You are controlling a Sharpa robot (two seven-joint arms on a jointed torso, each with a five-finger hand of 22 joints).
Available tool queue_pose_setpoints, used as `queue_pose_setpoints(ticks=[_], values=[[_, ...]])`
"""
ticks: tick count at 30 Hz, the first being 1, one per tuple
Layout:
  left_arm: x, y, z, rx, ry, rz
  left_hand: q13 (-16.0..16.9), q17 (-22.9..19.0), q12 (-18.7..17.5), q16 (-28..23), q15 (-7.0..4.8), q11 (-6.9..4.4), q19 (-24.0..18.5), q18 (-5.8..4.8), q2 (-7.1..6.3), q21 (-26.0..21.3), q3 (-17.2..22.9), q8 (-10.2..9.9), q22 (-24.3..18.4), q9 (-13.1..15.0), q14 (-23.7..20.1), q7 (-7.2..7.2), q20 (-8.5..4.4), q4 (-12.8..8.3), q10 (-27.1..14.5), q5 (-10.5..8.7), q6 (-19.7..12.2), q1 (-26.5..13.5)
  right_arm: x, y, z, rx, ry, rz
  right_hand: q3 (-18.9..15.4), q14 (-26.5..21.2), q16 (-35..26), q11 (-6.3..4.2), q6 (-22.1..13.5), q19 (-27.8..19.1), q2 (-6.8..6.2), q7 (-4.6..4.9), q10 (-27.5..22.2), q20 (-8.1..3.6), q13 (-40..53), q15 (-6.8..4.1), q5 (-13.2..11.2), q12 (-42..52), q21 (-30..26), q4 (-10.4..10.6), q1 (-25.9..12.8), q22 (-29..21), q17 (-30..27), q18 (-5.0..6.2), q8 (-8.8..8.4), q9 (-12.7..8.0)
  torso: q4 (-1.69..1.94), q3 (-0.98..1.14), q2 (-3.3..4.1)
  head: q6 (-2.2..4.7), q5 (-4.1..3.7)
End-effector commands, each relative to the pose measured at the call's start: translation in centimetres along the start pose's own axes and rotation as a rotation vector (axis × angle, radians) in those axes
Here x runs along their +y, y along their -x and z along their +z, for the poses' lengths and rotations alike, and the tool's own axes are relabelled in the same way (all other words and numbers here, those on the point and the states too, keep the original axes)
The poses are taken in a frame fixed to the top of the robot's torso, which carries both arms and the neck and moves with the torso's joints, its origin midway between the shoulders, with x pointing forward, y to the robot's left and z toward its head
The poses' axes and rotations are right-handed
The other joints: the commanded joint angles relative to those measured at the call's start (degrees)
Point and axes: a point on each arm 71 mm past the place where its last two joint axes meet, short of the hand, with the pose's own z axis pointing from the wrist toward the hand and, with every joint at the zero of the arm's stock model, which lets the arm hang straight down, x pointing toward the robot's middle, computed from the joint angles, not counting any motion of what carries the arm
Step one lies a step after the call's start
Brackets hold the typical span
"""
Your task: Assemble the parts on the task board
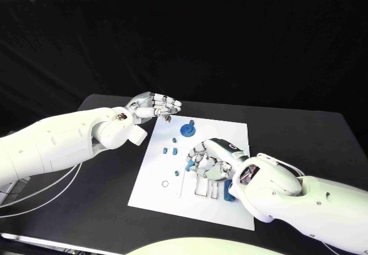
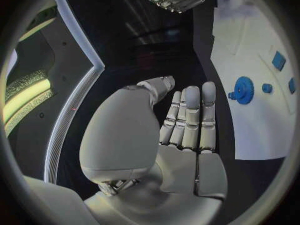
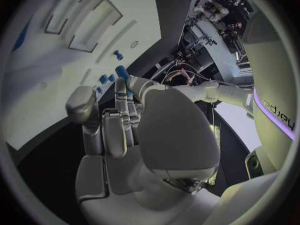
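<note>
Black table [image 1: 322, 133] carrying the white task board [image 1: 230, 133] at its middle.
Hovering over the board's near half, right hand [image 1: 208, 162] fingers closed, likely gripping a small blue part [image 1: 175, 151]; waiting off its far corner, left hand [image 1: 156, 104] fingers curled, empty.

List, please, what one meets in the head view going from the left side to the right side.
Left arm → left robot hand → blue gear on the task board → right robot hand → right arm.

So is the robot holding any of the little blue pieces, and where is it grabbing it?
The left hand holds nothing; its fingers lie straight beside the task board. The right hand rests over the board, likely gripping a small blue part.
</note>
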Motion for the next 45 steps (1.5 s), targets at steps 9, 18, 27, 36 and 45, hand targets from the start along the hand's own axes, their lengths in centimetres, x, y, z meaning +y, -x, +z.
queue_pose_setpoints(ticks=[9, 18, 27, 36, 45], values=[[0.0, -0.6, 0.3, 0.025, -0.008, -0.009, 0.08, -0.05, 0.25, 0.16, 0.32, -0.10, 0.22, 0.83, 0.42, -0.27, -0.03, -0.24, -0.07, -0.09, -0.17, -0.03, 0.10, -0.33, -0.32, 0.22, -0.33, -0.04, 2.2, -4.3, 2.0, 0.033, 0.079, 0.098, 0.55, 2.52, 0.01, 0.13, -0.17, -0.25, 0.32, 0.25, 0.12, -0.13, 0.08, -0.37, 0.24, -0.47, -0.86, -0.50, -0.19, 1.85, -0.20, -0.67, 1.31, 1.81, 0.14, 0.00, 0.14, -0.63, 1.34], [0.0, -0.7, 0.4, 0.028, -0.008, -0.010, 0.11, -0.13, 0.42, 0.19, 0.32, -0.09, 0.22, 0.83, 0.45, -0.26, 0.00, -0.21, -0.05, -0.09, -0.18, -0.02, 0.10, -0.41, -0.43, 0.22, -0.33, -0.02, 2.4, -6.4, 3.2, 0.058, 0.070, 0.097, 0.66, 2.50, -0.04, 0.19, -0.32, -0.35, 0.31, 0.32, 0.06, -0.12, 0.10, -0.34, 0.22, -0.58, -1.22, -0.67, -0.23, 1.76, -0.31, -0.62, 1.34, 1.90, 0.12, -0.01, 0.17, -1.18, 2.11], [0.0, -0.7, 0.4, 0.030, -0.006, -0.011, 0.11, -0.16, 0.47, 0.20, 0.32, -0.09, 0.22, 0.83, 0.46, -0.26, 0.02, -0.20, -0.05, -0.09, -0.19, -0.03, 0.10, -0.44, -0.46, 0.23, -0.33, -0.01, 2.4, -7.3, 3.7, 0.065, 0.053, 0.065, 0.74, 2.49, -0.07, 0.21, -0.40, -0.36, 0.30, 0.36, 0.02, -0.11, 0.11, -0.32, 0.21, -0.65, -1.26, -0.82, -0.23, 1.77, -0.36, -0.62, 1.37, 1.96, 0.07, 0.02, 0.09, -1.42, 2.44], [0.0, -0.7, 0.4, 0.030, -0.006, -0.011, 0.11, -0.16, 0.47, 0.20, 0.32, -0.09, 0.22, 0.83, 0.46, -0.26, 0.02, -0.20, -0.05, -0.09, -0.19, -0.03, 0.10, -0.44, -0.46, 0.23, -0.33, -0.01, 2.2, -7.4, 3.7, 0.057, 0.043, 0.038, 0.80, 2.47, -0.11, 0.26, -0.50, -0.40, 0.28, 0.42, -0.01, -0.09, 0.13, -0.29, 0.20, -0.72, -1.39, -0.93, -0.32, 1.76, -0.45, -0.60, 1.40, 2.03, -0.04, 0.09, 0.04, -1.59, 2.65], [0.0, -0.6, 0.3, 0.030, -0.004, -0.011, 0.11, -0.16, 0.47, 0.20, 0.32, -0.09, 0.22, 0.83, 0.46, -0.26, 0.02, -0.20, -0.05, -0.09, -0.19, -0.03, 0.10, -0.44, -0.46, 0.23, -0.33, -0.01, 2.0, -7.3, 3.5, 0.047, 0.043, 0.025, 0.83, 2.48, -0.09, 0.28, -0.56, -0.37, 0.24, 0.45, 0.00, -0.08, 0.16, -0.26, 0.18, -0.77, -1.28, -1.01, -0.44, 1.82, -0.42, -0.62, 1.44, 2.10, 0.07, 0.09, 0.06, -1.65, 2.65]])
